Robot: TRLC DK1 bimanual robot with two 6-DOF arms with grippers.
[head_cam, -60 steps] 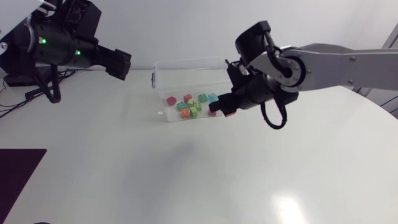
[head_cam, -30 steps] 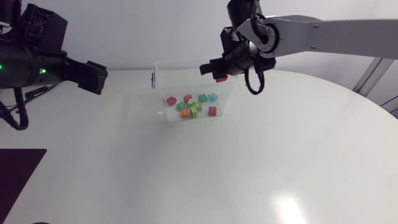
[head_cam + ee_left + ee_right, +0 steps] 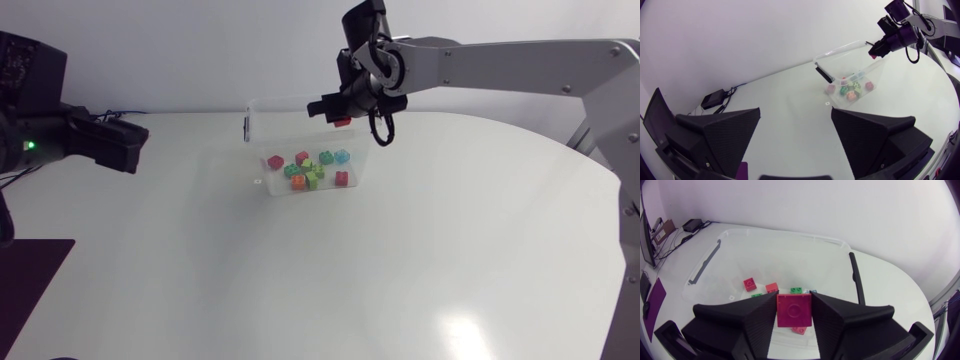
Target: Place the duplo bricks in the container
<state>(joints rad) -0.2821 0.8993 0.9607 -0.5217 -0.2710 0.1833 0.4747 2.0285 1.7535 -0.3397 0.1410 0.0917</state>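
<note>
Item: small square red plastic duplo brick (image 3: 794, 311) (image 3: 342, 122), glossy, with one round ring on the face turned to the right wrist view. Location: clamped from both sides between the right jaws at the end of the silver-grey right arm (image 3: 500, 60), held in the air over the container's far side, clear of its contents. Receptacle: clear rectangular plastic container (image 3: 262, 118) (image 3: 790, 235) (image 3: 840, 50), open-topped, a dark strip on each short side, standing on the white round bench (image 3: 400, 260). Contents, loose on its floor: red bricks (image 3: 275, 161), dark green bricks (image 3: 326, 157), one light blue brick (image 3: 343, 156), one orange brick (image 3: 298, 182), lime-green bricks (image 3: 315, 178). Left jaws: wide apart, holding nothing, on the black left arm (image 3: 60, 140) near the bench's left edge, well apart from the container.
</note>
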